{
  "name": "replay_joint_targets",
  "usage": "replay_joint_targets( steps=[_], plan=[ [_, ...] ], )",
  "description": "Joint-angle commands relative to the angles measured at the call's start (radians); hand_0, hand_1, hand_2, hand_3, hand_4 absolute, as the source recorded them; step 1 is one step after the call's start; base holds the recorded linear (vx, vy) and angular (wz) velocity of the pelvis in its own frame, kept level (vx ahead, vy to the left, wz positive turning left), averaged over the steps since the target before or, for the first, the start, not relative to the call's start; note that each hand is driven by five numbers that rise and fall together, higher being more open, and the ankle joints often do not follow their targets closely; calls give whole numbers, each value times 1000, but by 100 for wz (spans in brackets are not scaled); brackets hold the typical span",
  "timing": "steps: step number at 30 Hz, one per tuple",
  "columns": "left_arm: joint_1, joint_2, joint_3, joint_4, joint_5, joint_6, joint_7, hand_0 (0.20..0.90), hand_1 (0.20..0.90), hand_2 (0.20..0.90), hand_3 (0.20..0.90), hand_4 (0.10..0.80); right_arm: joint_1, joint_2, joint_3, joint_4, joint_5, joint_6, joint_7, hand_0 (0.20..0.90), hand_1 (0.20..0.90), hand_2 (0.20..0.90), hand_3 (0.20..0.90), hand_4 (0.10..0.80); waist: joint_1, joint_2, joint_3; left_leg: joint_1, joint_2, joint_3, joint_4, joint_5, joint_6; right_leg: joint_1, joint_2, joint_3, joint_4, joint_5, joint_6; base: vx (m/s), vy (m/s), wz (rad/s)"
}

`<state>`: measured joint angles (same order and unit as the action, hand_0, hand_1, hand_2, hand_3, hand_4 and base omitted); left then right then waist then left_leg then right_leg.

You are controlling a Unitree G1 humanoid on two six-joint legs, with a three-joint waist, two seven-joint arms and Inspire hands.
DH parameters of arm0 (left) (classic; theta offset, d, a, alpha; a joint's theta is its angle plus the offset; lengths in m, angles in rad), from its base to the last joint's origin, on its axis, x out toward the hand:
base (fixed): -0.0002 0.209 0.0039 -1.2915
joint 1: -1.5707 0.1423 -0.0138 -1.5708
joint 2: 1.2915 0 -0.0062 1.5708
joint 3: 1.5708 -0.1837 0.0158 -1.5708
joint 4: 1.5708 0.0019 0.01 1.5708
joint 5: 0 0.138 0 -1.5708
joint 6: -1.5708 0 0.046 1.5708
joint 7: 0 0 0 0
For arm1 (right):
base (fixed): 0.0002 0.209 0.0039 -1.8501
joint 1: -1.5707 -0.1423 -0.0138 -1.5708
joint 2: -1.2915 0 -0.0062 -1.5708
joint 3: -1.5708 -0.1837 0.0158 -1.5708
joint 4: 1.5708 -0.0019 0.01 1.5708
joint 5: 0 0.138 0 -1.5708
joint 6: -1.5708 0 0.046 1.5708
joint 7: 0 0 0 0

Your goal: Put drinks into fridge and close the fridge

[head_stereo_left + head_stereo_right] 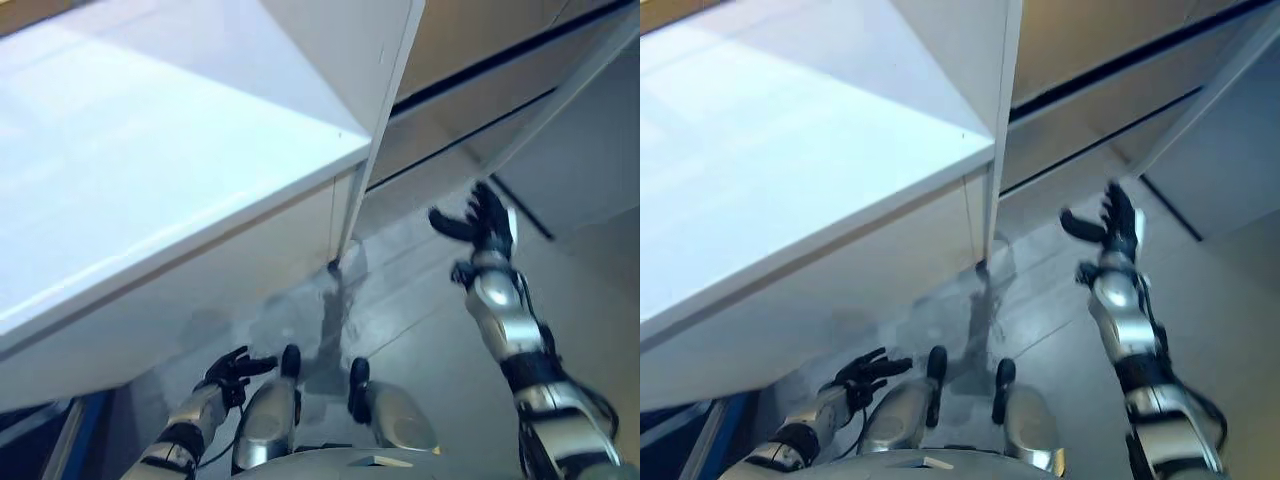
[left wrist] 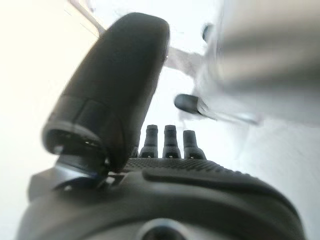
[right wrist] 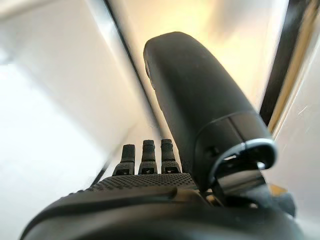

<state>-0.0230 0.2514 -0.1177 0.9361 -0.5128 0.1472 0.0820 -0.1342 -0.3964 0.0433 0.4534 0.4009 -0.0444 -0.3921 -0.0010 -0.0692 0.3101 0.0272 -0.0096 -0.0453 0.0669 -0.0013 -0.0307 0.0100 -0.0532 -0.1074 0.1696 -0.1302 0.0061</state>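
A big white counter (image 1: 150,180) takes up the left and middle of the eye views. A thin white panel (image 1: 385,130), its side edge, runs down to the floor at the middle. My right hand (image 1: 490,235) is raised to the right of that panel, apart from it, fingers spread and holding nothing; its wrist view shows straight fingers (image 3: 145,157) toward the white surface. My left hand (image 1: 228,375) hangs low by the counter's lower front, fingers relaxed and holding nothing, as its wrist view (image 2: 167,142) also shows.
A beige fridge with dark horizontal stripes (image 1: 470,70) stands beside the counter on the right. A grey panel (image 1: 585,150) leans at the far right. Grey floor (image 1: 420,310) lies below my right hand. Something blue (image 1: 90,430) shows at the lower left.
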Motion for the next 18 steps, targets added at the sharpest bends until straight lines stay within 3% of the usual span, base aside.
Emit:
replay_joint_targets(
  steps=[1, 5, 12, 18],
  plan=[
    [70, 26, 28, 27, 60, -65, -34, 900, 900, 900, 900, 800, 99, -4, -11, 60, -15, -17, 69, 900, 900, 900, 900, 800, -38, 18, -163, 15, -23, 95, 9, -72, 61, 21, 26, 46, -118, 116, 28, -32, 17, -38],
    [82, 34, 58, 80, 54, -105, -69, 900, 900, 900, 900, 800, 161, 52, -10, 298, -37, -6, 210, 900, 900, 900, 900, 800, -46, 18, -199, 59, -13, 125, -63, -55, 54, 52, 33, 47, -186, 147, 42, -56, 15, -32],
    [55, 26, 31, 217, 114, -172, -158, 900, 900, 900, 900, 800, 203, 117, 96, 680, -212, 19, 447, 900, 900, 900, 900, 800, -42, 23, -219, 65, -3, 109, -107, -24, 44, 59, 45, 48, -177, 132, 39, -69, 4, -5],
    [54, -5, 6, 294, 142, -222, -186, 900, 900, 900, 900, 800, 206, 152, 109, 797, -205, 76, 527, 900, 900, 900, 900, 800, -41, 29, -213, 67, -7, 105, -92, -40, 51, 61, 43, 46, -164, 116, 36, -14, 18, 2]
  ],
)
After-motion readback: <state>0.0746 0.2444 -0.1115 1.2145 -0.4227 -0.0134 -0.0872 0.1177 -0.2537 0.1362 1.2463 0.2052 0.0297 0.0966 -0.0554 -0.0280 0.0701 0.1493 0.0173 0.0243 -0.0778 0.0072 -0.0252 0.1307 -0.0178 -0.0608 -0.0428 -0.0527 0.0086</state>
